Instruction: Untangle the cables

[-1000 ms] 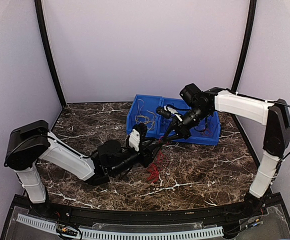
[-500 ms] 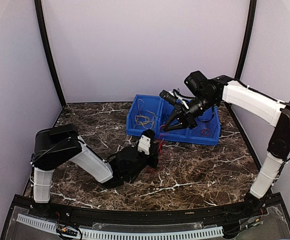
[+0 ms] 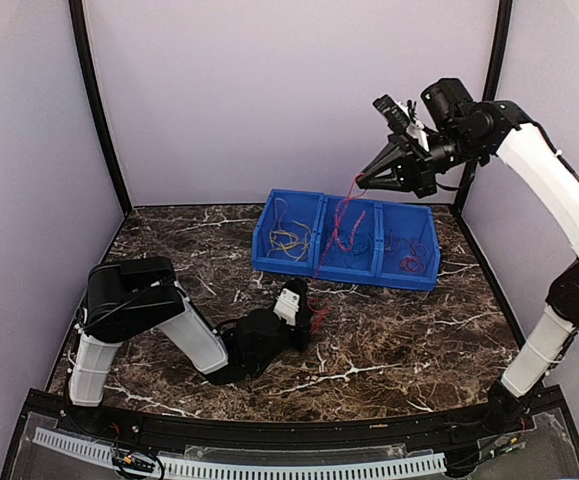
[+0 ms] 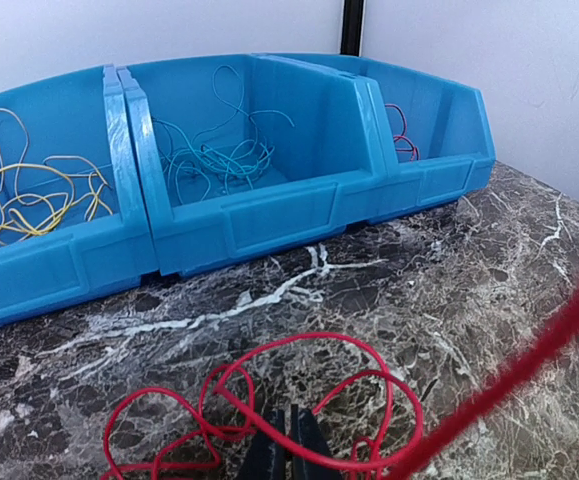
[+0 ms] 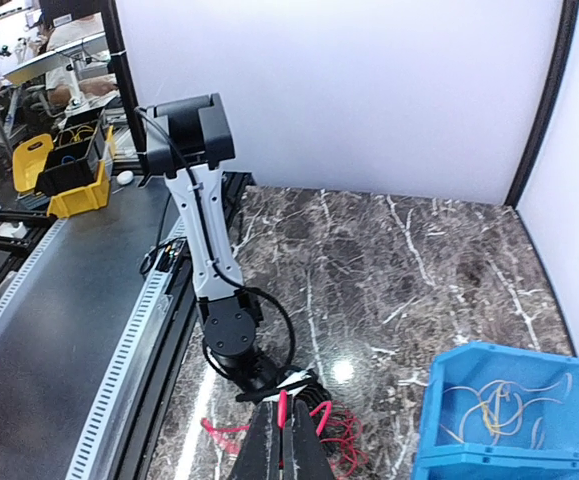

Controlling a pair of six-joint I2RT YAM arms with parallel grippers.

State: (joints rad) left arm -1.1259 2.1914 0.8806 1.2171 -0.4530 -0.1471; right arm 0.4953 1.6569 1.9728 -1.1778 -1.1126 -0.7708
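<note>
A small bunch of red cables (image 3: 319, 318) lies on the marble table in front of the blue bin (image 3: 344, 268). My left gripper (image 3: 307, 322) is low on the table, shut at the bunch; red loops (image 4: 308, 335) cross its closed tips (image 4: 287, 412). My right gripper (image 3: 361, 181) is raised high above the bin, shut on one red cable (image 3: 335, 232) that hangs down towards the bunch. That cable shows between its fingers (image 5: 283, 393) and as a blurred strand (image 4: 529, 360) in the left wrist view.
The bin (image 4: 249, 215) has three compartments: yellow wires (image 4: 29, 195) on the left, teal-blue wires (image 4: 219, 160) in the middle, red wires (image 4: 401, 140) on the right. Black frame posts stand at the back corners. Purple walls close the sides and back.
My right gripper has risen from just above the bin to high up at the right, drawing the red cable up. My left gripper stays low at the bunch.
</note>
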